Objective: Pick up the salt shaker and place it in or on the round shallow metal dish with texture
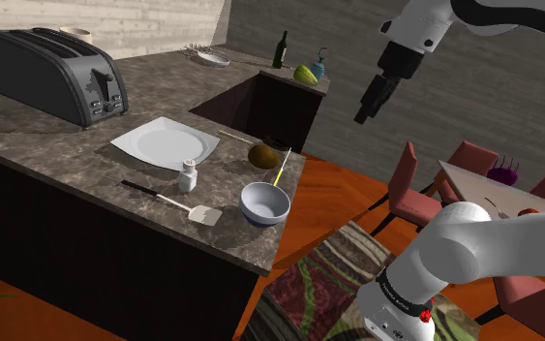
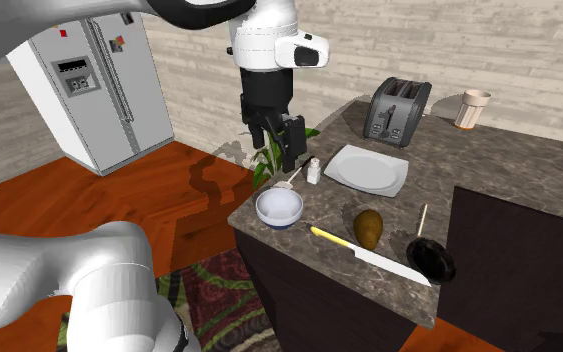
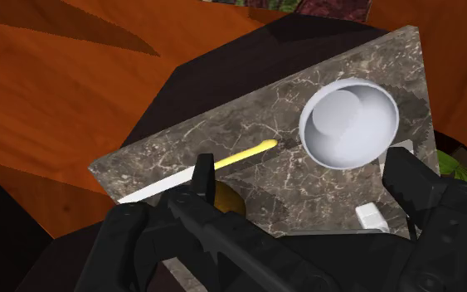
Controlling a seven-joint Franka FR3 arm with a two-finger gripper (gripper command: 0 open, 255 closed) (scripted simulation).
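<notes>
Shoulder view: the all-black end effector (image 1: 361,118) hangs high in the air, well above and apart from the dark marbled stone desk (image 1: 67,145). The small white salt shaker (image 1: 188,175) stands upright on the desk, just beside the near corner of a square white plate (image 1: 164,143), with a white spatula with a black handle (image 1: 178,205) lying in front of it. The round pale grey-blue bowl (image 1: 265,202) sits near the desk's end, apart from the shaker. Behind the bowl lie a brown oval fruit (image 1: 263,156) and a yellow-handled knife (image 1: 282,167), and a black two-slot toaster (image 1: 52,73) stands at the far end. Second exterior view: the end effector (image 2: 277,150), its fingers apart and clasping nothing, hangs above the desk (image 2: 489,170) over the end where the bowl (image 2: 279,207) stands. The salt shaker (image 2: 313,172) stands between the bowl and the plate (image 2: 367,168), untouched, with the spatula (image 2: 287,183) beside it. The fruit (image 2: 368,228), the knife (image 2: 369,257) and the toaster (image 2: 397,108) are also seen, and a grey refrigerator (image 2: 99,85) stands across the orange wooden floor (image 2: 69,200). Wrist view: the end effector (image 3: 296,162) looks down on the desk's corner (image 3: 289,191), its fingers spread wide, the bowl (image 3: 349,124) between and beyond them and the knife (image 3: 244,155) by one finger.
</notes>
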